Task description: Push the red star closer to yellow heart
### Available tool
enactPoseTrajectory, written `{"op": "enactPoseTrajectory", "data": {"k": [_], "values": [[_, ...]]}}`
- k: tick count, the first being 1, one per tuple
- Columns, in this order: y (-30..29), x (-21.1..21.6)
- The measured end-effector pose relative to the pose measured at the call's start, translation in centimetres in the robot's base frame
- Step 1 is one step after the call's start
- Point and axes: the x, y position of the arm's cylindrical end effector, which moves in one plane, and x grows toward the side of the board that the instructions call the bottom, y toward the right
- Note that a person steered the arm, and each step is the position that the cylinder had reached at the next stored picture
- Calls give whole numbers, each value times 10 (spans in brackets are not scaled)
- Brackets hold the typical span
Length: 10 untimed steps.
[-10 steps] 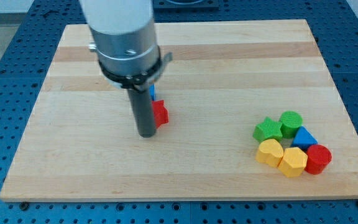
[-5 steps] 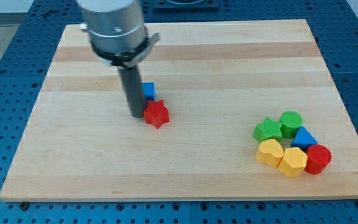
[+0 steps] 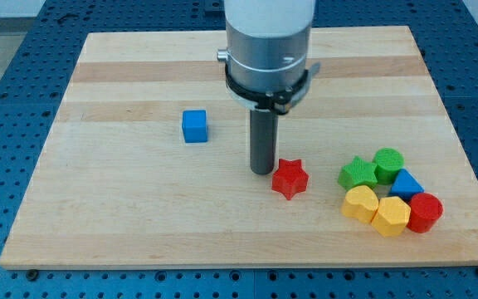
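The red star [image 3: 290, 178] lies on the wooden board [image 3: 123, 216], right of centre. My tip [image 3: 261, 171] stands just left of the star, close against its upper-left side. The yellow heart [image 3: 359, 203] lies to the star's right and a little lower, at the left end of a cluster of blocks, with a gap between it and the star.
A blue cube [image 3: 194, 126] sits alone on the view's left of my tip. The cluster holds a green star [image 3: 357, 173], a green cylinder [image 3: 387, 164], a blue triangle [image 3: 406, 183], a yellow hexagon [image 3: 391, 216] and a red cylinder [image 3: 425, 212].
My tip swept from beside the blue cube to the view's right, and the red star moved right and a little down with it, away from the cube and nearer the yellow heart.
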Motion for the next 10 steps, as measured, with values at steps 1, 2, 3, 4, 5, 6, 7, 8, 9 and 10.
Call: {"op": "enactPoseTrajectory", "data": {"k": [1, 2, 3, 4, 5, 6, 7, 8, 9, 10], "values": [[10, -7], [40, 2], [53, 23], [54, 45], [54, 54], [38, 23], [7, 18], [-6, 43], [1, 69], [16, 83]]}}
